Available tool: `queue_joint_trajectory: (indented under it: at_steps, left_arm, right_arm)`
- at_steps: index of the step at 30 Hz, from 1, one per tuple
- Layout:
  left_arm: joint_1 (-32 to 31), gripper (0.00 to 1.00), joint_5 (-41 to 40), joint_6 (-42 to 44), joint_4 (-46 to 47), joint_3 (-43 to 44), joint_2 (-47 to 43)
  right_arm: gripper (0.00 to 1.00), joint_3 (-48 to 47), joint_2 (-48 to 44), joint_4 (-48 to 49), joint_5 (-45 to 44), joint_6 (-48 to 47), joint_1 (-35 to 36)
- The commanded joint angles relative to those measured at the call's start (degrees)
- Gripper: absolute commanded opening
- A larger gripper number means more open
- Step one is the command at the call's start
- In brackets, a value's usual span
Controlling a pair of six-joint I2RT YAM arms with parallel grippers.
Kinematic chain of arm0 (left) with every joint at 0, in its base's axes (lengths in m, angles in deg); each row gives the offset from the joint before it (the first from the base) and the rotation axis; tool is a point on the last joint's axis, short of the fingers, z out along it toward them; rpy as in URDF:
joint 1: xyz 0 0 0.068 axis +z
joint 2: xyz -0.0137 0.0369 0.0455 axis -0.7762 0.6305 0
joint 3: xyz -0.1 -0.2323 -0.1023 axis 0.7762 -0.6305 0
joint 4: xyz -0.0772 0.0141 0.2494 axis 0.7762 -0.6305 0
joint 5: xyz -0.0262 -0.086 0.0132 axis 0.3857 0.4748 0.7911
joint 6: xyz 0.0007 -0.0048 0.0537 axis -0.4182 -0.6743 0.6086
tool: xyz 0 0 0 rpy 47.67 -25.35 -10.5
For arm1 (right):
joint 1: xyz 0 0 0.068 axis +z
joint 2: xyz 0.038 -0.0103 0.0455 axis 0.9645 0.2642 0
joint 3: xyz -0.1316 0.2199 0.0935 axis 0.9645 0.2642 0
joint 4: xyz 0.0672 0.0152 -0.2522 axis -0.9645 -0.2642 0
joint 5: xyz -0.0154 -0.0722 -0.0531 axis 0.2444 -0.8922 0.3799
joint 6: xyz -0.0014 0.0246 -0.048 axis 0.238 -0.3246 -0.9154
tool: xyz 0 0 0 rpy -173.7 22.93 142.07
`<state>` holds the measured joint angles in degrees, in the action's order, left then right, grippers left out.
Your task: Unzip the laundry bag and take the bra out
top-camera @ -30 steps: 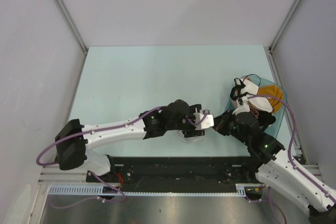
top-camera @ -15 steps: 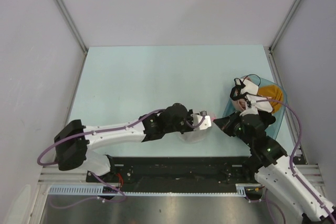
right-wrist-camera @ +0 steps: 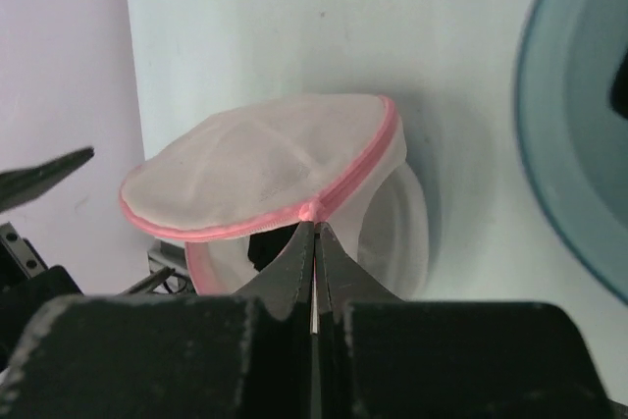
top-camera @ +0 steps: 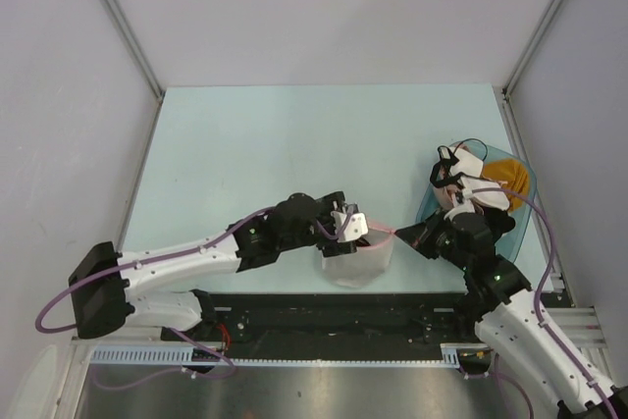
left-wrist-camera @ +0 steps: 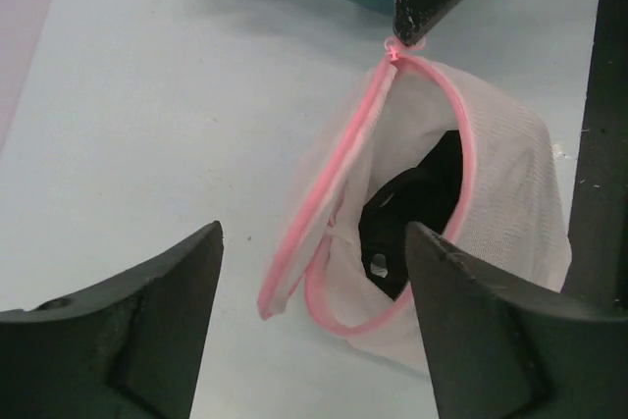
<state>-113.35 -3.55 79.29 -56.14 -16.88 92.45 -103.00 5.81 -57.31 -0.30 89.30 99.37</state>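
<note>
Pinching, right gripper (right-wrist-camera: 314, 230): we see its jaws closed tight on the pink tab (right-wrist-camera: 312, 210) at the rim of the laundry bag (right-wrist-camera: 255, 169).
Left gripper (left-wrist-camera: 312, 242): jaws spread wide over the bag, holding nothing.
Bag: at the near edge of the table (top-camera: 245, 144), between both grippers; pink rims parted, dark item (left-wrist-camera: 417, 205) inside.
Teal basin (top-camera: 424, 205): near, on the right.

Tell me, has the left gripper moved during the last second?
Yes. The left gripper has drawn back leftward, farther from the teal basin.
</note>
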Motion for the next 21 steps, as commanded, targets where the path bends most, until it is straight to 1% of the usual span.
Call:
queue_joint_trajectory:
  at_steps: [1,4,5,6,10,13,16,18,21]
  left_arm:
    - [0.4,0.81,3.9,-0.9,-4.0,5.8,0.4]
    - [0.3,0.85,6.5,-1.8,-6.1,8.9,1.3]
    - [0.1,0.88,7.4,-1.8,-6.9,9.7,1.6]
    - [-0.3,0.89,7.9,-2.4,-8.1,11.4,2.3]
    - [-1.6,0.88,9.9,-4.1,-8.2,13.5,5.0]
    - [-2.6,0.88,8.9,-6.1,-7.9,14.4,7.4]
    - [-3.2,0.88,11.4,-8.2,-9.2,15.6,10.1]
    - [-3.8,0.9,10.3,-8.8,-9.4,15.5,11.6]
    - [-4.0,0.89,9.1,-10.0,-8.3,15.1,13.2]
  right_arm:
    - [0.0,-5.3,1.1,2.3,-5.6,0.5,6.1]
    - [0.0,-6.4,2.5,2.9,-8.0,1.0,9.7]
    - [0.0,-6.5,3.1,3.0,-8.0,1.1,10.5]
    - [0.0,-6.6,3.4,3.2,-10.1,1.2,11.6]
    - [0.0,-6.6,4.5,3.9,-11.5,1.6,13.3]
    - [0.0,-6.6,4.5,3.9,-11.8,1.7,13.6]
    - [0.0,-6.6,4.3,3.7,-12.2,1.7,13.7]
    - [0.0,-6.6,4.1,3.5,-12.3,1.8,13.6]
    - [0.0,-6.6,4.0,3.0,-12.5,1.8,13.6]
